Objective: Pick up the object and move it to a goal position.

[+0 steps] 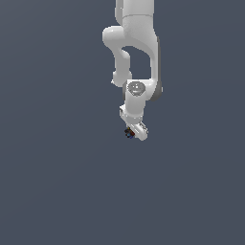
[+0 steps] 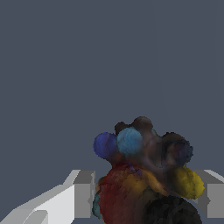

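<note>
The object (image 1: 128,133) is a tiny dark lump with red and blue specks, sitting at the tip of the white gripper (image 1: 132,133) in the exterior view. In the wrist view the object (image 2: 144,175) fills the space between the two grey fingers (image 2: 83,194), showing dark brown, blue, red and yellow blobs. The fingers press against it on both sides, so the gripper (image 2: 146,197) is shut on it. The white arm (image 1: 136,48) hangs down from the top of the exterior view.
A plain dark grey-blue surface (image 1: 57,182) fills both views, with no other objects, edges or containers showing.
</note>
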Controlling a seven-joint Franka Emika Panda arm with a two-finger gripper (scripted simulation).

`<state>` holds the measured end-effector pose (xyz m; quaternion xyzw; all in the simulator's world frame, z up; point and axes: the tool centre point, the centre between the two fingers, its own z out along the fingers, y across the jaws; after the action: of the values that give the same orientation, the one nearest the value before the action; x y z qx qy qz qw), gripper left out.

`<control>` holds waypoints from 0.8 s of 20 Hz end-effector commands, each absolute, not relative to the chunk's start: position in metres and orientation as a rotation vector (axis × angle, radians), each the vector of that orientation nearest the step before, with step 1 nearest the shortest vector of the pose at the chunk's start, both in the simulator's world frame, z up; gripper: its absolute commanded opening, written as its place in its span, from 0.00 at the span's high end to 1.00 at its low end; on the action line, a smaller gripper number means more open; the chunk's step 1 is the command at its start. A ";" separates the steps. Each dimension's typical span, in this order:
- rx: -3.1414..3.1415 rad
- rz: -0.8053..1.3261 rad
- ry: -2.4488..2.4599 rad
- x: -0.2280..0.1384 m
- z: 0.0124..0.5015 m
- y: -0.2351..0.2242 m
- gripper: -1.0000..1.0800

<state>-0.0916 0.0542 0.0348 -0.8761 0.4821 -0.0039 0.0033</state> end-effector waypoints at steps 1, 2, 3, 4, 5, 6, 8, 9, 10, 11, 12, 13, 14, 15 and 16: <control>-2.754 0.000 1.512 -0.095 0.030 0.054 1.00; -2.754 0.000 1.512 -0.095 0.030 0.054 1.00; -2.754 0.000 1.512 -0.095 0.030 0.054 1.00; -2.754 0.000 1.512 -0.095 0.030 0.054 1.00; -2.747 -0.012 1.511 -0.092 0.035 0.054 1.00; -2.747 -0.012 1.511 -0.092 0.035 0.054 1.00; -2.747 -0.012 1.511 -0.091 0.037 0.053 1.00; -2.747 -0.012 1.511 -0.090 0.039 0.051 1.00; -2.747 -0.012 1.511 -0.089 0.041 0.050 1.00; -2.747 -0.012 1.511 -0.087 0.044 0.048 1.00; -2.747 -0.012 1.511 -0.086 0.047 0.046 1.00; -2.747 -0.011 1.511 -0.084 0.050 0.043 1.00; -2.747 -0.011 1.511 -0.082 0.054 0.040 1.00; -2.747 -0.011 1.511 -0.080 0.058 0.036 1.00; -2.747 -0.011 1.511 -0.077 0.063 0.033 1.00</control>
<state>-0.0812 0.0380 0.0558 -0.8763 0.4818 -0.0027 0.0026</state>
